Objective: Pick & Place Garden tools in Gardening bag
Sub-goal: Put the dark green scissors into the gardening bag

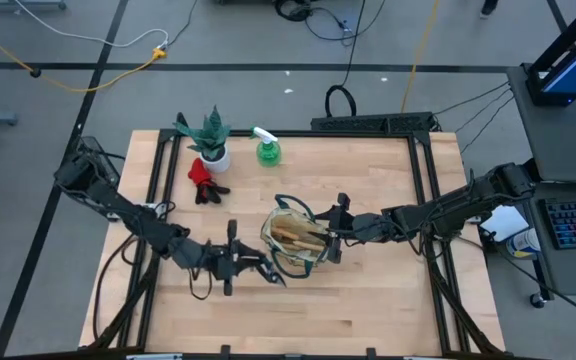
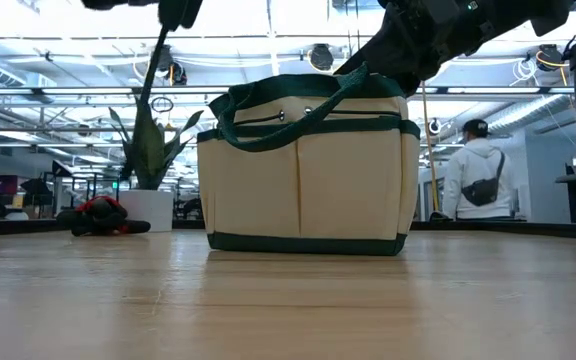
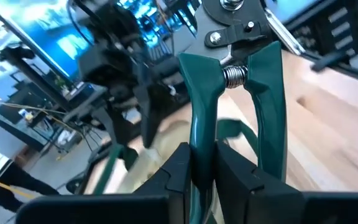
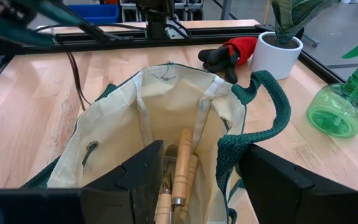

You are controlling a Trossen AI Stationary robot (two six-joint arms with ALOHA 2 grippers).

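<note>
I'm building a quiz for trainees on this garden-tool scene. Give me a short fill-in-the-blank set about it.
1. The left gripper is shut on the green-handled ____.
2. The wooden-handled tools already lie inside the ____.
3. The right gripper is at the bag's rim, its fingers standing ____.
4. The spray bottle beside the potted plant is coloured ____.

Missing words: pruning shears; gardening bag; open; green
</note>
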